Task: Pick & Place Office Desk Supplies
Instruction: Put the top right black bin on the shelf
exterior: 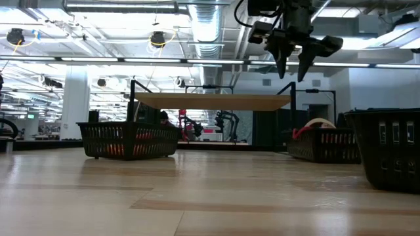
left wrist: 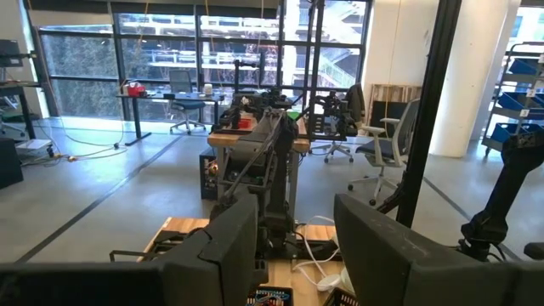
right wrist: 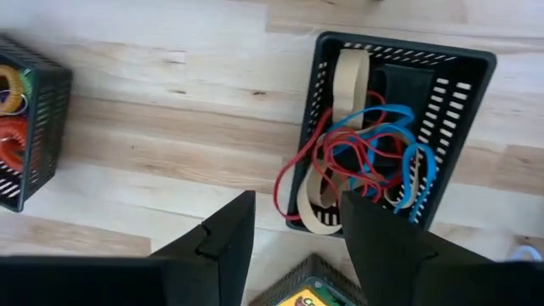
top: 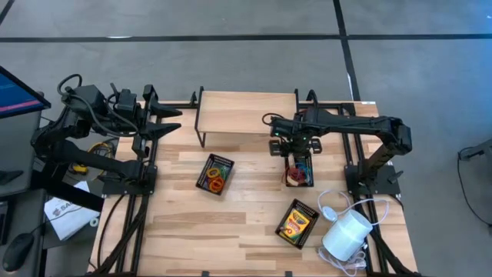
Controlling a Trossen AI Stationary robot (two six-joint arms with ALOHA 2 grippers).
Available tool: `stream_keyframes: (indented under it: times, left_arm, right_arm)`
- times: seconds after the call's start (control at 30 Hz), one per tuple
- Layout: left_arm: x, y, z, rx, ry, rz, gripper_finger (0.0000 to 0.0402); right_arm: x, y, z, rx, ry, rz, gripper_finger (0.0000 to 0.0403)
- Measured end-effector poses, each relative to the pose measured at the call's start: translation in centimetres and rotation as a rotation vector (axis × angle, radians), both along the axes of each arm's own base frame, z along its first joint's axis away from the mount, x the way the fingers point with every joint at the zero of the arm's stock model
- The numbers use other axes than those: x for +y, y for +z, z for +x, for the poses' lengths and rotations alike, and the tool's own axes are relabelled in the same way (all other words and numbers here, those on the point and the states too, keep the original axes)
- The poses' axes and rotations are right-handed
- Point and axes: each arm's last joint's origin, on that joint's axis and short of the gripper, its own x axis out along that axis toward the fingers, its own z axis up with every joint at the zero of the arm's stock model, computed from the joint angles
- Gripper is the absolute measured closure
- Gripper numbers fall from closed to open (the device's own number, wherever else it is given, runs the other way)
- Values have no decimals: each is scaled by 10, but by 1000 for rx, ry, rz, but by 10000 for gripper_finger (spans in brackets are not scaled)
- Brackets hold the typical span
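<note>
Hovering above the mesh tray of rubber bands (top: pixel 299 174) at the table's right-middle, the right gripper (top: pixel 297 148) shows in the high view as a dark cluster; whether it carries anything cannot be told from there. A second tray of coiled loops (top: pixel 215 175) sits near the table's centre, and a crayon box (top: pixel 297 223) lies in a third tray toward the front right corner, beside a white cylinder (top: pixel 347 235) with its cord. The left arm waits, folded, at the back left corner.

The low view shows the right gripper (exterior: pixel 293 60) raised well above the table, fingers parted and empty, pointing down.

The left wrist view looks across the room; the left gripper (left wrist: pixel 293 246) has its fingers spread with nothing between them.

The right wrist view looks straight down: the fingers (right wrist: pixel 223 242) stand apart over red, blue and tan bands (right wrist: pixel 361 161), some spilling over the tray's rim onto the wood.

The step in hand looks like an approach for a pick. The next move calls for a straight descent and a close on one band, clear of the tangle. The crayon box is cut off at this view's edge.
</note>
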Motion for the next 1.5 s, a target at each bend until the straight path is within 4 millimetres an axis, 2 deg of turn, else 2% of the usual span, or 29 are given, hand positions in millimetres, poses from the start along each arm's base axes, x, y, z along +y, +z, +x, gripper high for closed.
stream_keyframes:
  times: [0.27, 0.43, 0.83, 1.23, 1.5]
  left_arm:
    - [0, -1, 0, 13, 4, 0, 248]
    - [0, -1, 0, 13, 4, 0, 248]
    - [0, 0, -6, 1, 3, 7, 248]
    - [0, -2, -8, 20, -1, -4, 248]
    - [0, -5, -10, 48, -2, -33, 248]
  right_arm:
    - [-1, 2, 8, -82, 11, -11, 233]
    - [0, 3, 14, -150, 114, -45, 233]
    - [2, 4, 17, -177, 121, -32, 233]
    - [2, 3, 16, -161, 25, -14, 233]
    - [2, -11, 7, -55, -28, -27, 233]
